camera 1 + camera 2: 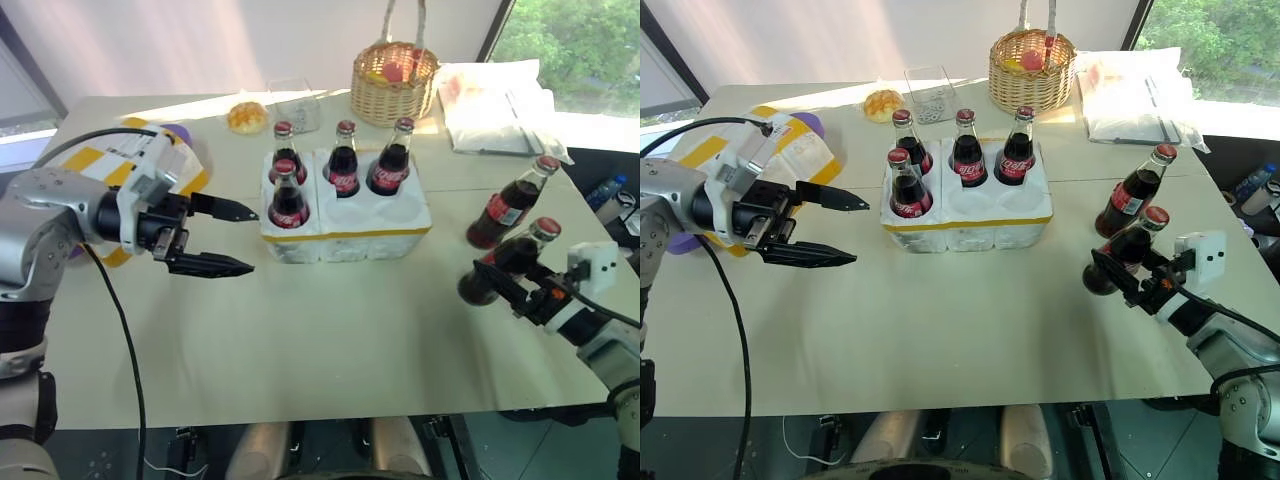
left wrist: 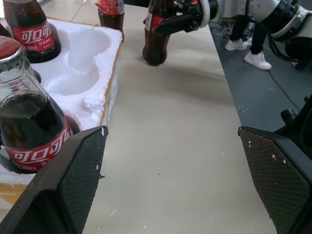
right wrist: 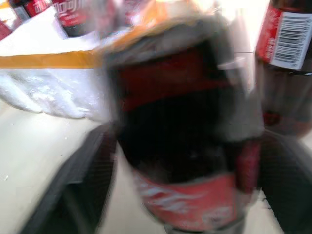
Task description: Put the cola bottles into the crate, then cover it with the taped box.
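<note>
- The right pincer [image 1: 505,283], two black fingers, is clenched around the lower body of a small glass cola bottle [image 1: 505,262] with dark liquid, red cap and red label, which leans on the pale worktop [image 1: 330,340] near its right edge.
- A second matching glass cola bottle [image 1: 510,203] stands just behind it, free of the pincer.
- The left pincer [image 1: 222,238] hangs released, its textured black fingers spread wide and holding nothing, pointing toward the crate from the left and not touching it.
- The low white foam crate [image 1: 345,236], rough and crumbly in surface with a yellow tape band around its sides, sits mid-worktop.
- Four cola bottles stand in its round wells: three along the back row [image 1: 344,160] and one at the front left [image 1: 287,197]; the two other front wells are empty.
- The white foam box with wide yellow tape stripes [image 1: 790,145] lies at the far left, behind the left arm.
- A woven wicker basket [image 1: 394,78] with a tall handle stands behind the crate.
</note>
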Tool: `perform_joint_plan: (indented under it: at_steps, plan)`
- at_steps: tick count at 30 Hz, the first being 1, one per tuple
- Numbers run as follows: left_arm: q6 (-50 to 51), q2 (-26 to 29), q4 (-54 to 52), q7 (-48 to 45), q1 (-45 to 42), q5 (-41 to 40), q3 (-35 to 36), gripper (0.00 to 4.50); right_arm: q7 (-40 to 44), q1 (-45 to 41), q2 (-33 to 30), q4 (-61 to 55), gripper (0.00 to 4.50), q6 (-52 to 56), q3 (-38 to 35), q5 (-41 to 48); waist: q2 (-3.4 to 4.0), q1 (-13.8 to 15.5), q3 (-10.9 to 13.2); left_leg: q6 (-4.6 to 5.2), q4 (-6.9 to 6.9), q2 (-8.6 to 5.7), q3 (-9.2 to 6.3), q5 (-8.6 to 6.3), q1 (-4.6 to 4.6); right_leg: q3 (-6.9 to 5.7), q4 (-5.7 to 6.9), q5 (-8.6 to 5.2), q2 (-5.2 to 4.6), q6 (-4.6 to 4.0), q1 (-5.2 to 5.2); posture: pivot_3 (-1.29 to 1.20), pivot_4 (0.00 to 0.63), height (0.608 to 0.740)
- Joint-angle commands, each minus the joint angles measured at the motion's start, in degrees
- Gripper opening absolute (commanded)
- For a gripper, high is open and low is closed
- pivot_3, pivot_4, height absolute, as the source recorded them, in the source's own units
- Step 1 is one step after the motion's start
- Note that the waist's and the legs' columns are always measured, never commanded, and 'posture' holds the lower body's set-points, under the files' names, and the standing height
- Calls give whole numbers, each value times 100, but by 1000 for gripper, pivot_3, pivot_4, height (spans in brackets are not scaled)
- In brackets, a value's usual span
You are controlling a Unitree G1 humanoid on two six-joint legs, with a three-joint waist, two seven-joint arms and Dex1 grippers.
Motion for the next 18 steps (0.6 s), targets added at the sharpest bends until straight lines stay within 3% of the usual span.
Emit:
perform_joint_plan:
  at_steps: [1, 6, 10, 14, 18]
  plan:
    - [-37, 15, -156, 54, -36, -83, 80, 4500, -2, -157, -145, -312, 2800, 68, -286, 546, 4, 0, 2, 0, 0, 0, 0, 0, 0, 0, 0, 0, 0, 0, -1, 0, 150, 740]
    - [-11, 4, -193, 141, -6, -127, 135, 4500, -393, -1038, -463, -518, 2800, 592, -519, 1864, 16, -35, 10, 0, -1, -1, 2, 0, -1, 1, 0, 0, -2, 0, -3, 0, 150, 740]
    - [-3, -31, -226, 236, -12, -166, 151, 4500, -923, -2263, -614, -498, 2800, 913, -96, 2665, 16, -59, 10, 0, -6, 2, 3, 1, -2, 5, 2, 0, 0, 0, -12, 0, 150, 740]
    - [-4, -83, -263, 350, -25, -191, 143, 4500, -1006, -3267, -800, -138, 2800, 952, 1012, 1892, 15, -46, 10, -1, -15, 6, 1, 1, -5, 4, 3, 0, 3, -1, -17, 0, 150, 740]
    - [18, -128, -358, 464, -19, -223, 149, 4500, -877, -4155, -584, 544, 2800, 792, 1779, 1403, 10, -25, 12, 0, -9, -3, 4, 2, -12, 0, 1, 0, -2, 0, -19, 0, 150, 740]
